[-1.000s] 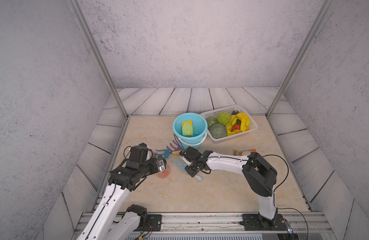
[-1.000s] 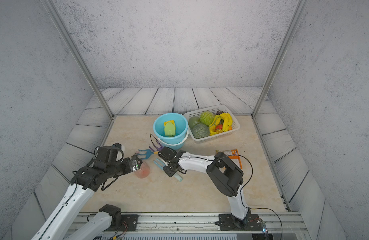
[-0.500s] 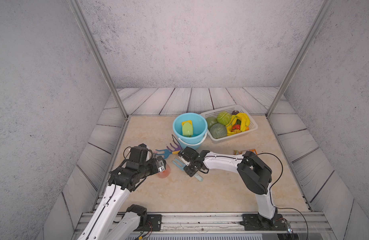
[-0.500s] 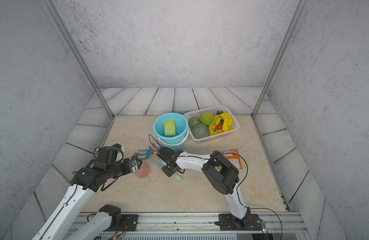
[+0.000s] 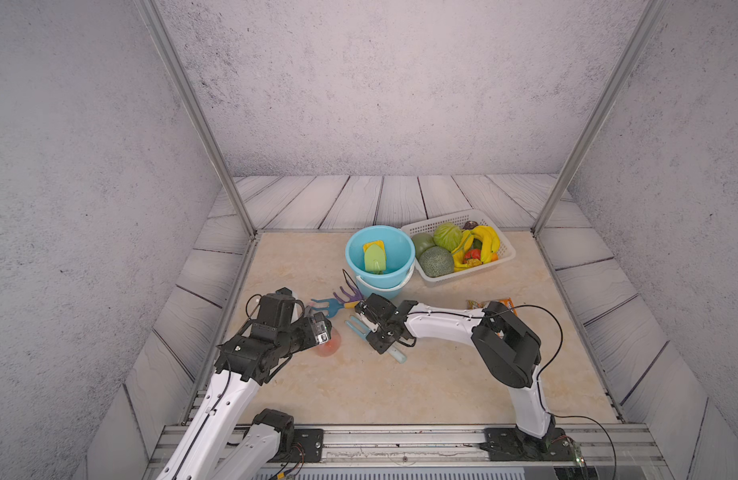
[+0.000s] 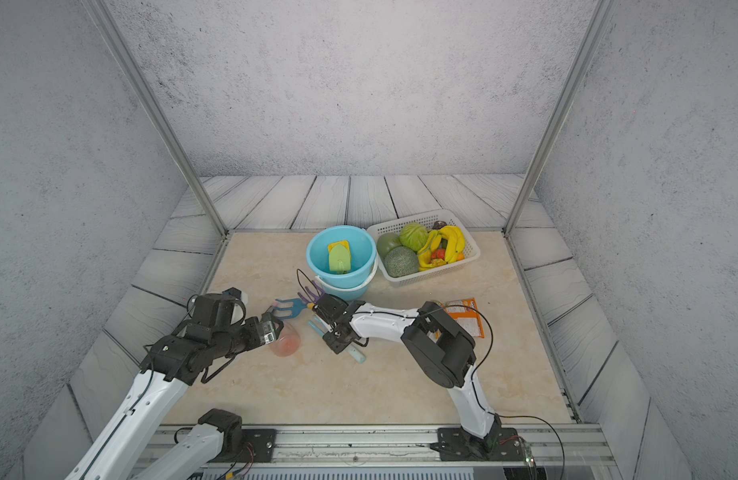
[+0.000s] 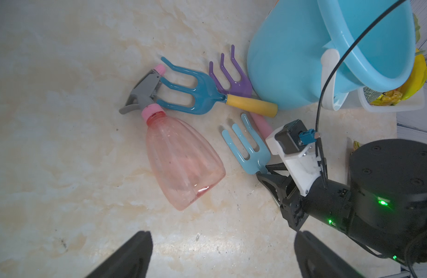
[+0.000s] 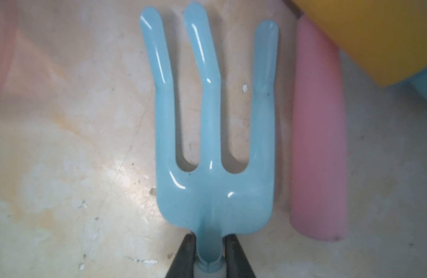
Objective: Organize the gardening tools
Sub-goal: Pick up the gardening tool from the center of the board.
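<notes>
So that it may be lifted into the round blue plastic bucket (image 5: 396, 245), the light-blue three-pronged toy fork (image 8: 214, 192) on the beige worktop (image 5: 400, 386) is pinched at its thin neck by the right pincer (image 8: 210, 240), while the left pincer (image 7: 222, 255) is held wide open nearby.

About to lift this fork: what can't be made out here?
Light-blue three-pronged plastic fork: handle cut off by the right wrist view's edge.
Yellow plastic trowel: mostly under the green shovel in the blue bucket, both top views.
Flat orange printed packet: partly behind the right arm, print too small, both top views.
Translucent pink spray bottle: left arm covers its neck in both top views.
</notes>
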`<action>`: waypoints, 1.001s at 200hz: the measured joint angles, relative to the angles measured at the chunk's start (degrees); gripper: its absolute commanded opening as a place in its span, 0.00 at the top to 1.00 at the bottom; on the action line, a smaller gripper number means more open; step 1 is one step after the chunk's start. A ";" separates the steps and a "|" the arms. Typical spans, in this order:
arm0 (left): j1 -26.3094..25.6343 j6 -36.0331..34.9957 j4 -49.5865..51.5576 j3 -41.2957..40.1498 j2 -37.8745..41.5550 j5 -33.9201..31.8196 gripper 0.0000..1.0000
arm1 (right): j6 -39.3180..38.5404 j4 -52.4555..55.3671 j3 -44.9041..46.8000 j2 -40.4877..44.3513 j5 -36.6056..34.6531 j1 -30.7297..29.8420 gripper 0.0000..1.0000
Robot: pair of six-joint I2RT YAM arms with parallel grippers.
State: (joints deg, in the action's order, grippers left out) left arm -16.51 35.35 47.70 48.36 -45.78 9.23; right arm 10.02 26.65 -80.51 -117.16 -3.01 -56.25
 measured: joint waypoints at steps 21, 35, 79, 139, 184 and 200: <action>0.02 0.00 0.13 0.00 0.00 0.00 0.01 | 0.04 -0.52 2.58 1.81 -0.04 0.00 0.83; 0.02 0.00 0.13 0.00 0.00 0.00 0.01 | 0.22 -0.22 5.35 4.00 -0.04 0.00 0.83; 0.04 -0.02 0.28 0.83 -1.01 0.04 0.01 | 0.42 2.01 12.66 14.05 -0.39 0.00 0.84; 0.07 -0.24 0.24 1.84 -2.62 1.09 0.01 | 0.81 3.23 16.06 26.84 -2.38 0.00 0.84; 0.04 -0.50 -0.39 3.26 -5.97 2.60 0.02 | 2.10 3.76 19.08 35.58 -4.59 0.00 0.84; -0.02 -0.42 -0.83 3.37 -6.56 3.10 0.02 | 2.25 3.80 19.21 38.21 -5.51 0.00 0.85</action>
State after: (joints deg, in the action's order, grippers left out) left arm -16.53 34.94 46.87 51.72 -52.34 12.34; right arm 12.27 30.46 -61.30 -78.96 -8.51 -56.25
